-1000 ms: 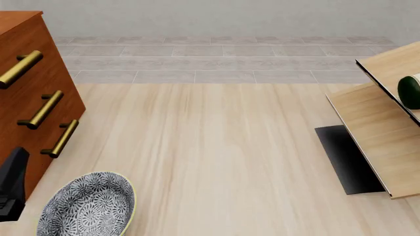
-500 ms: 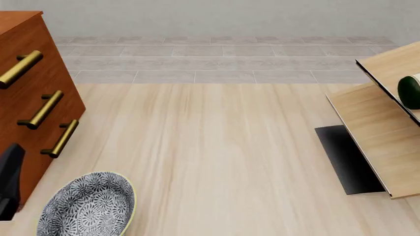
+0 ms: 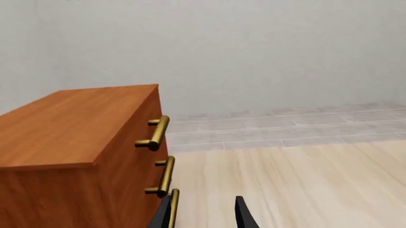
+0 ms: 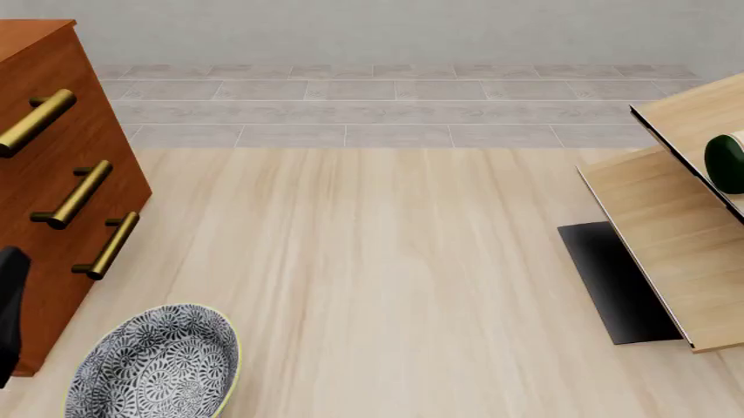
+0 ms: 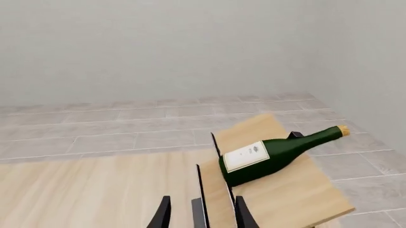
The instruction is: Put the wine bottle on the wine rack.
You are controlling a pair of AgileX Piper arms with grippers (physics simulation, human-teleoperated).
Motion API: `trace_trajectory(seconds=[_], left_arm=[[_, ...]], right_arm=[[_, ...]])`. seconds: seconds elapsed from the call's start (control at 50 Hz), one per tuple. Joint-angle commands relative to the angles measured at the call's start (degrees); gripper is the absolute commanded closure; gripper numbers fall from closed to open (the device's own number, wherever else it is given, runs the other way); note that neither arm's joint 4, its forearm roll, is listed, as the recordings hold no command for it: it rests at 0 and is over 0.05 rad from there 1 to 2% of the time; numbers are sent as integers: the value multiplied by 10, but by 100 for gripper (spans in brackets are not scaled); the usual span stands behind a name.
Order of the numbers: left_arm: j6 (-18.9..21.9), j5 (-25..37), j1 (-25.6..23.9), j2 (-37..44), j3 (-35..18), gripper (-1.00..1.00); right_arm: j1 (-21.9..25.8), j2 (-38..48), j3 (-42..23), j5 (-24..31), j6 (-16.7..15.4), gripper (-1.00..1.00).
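Left pincer [image 3: 203, 216] has retreated, open, empty; wine bottle [image 5: 273, 153] lies flat on wine rack [image 5: 279, 185].

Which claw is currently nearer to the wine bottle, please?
Right. The right claw hangs open just short of the wine bottle lying on the wine rack. The left claw is across the table beside the drawer cabinet.

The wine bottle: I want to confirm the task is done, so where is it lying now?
The wine bottle lies on its side on the wine rack's slanted wooden panel in the right wrist view; in the front view only its dark base shows at the far right edge.
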Motion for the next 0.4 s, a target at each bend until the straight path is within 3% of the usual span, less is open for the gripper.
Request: trace_trajectory(seconds=[0.02, 0.1, 0.14, 0.4], left_arm=[[4, 11, 4, 0, -13, -100], [5, 18, 4, 0, -21, -100], [6, 20, 5, 0, -24, -100], [7, 28, 9, 0, -28, -100]], right_arm=[[38, -67, 33, 16, -20, -100], [31, -79, 54, 15, -15, -100], [30, -92, 67, 10, -38, -100], [50, -112, 69, 26, -30, -100]])
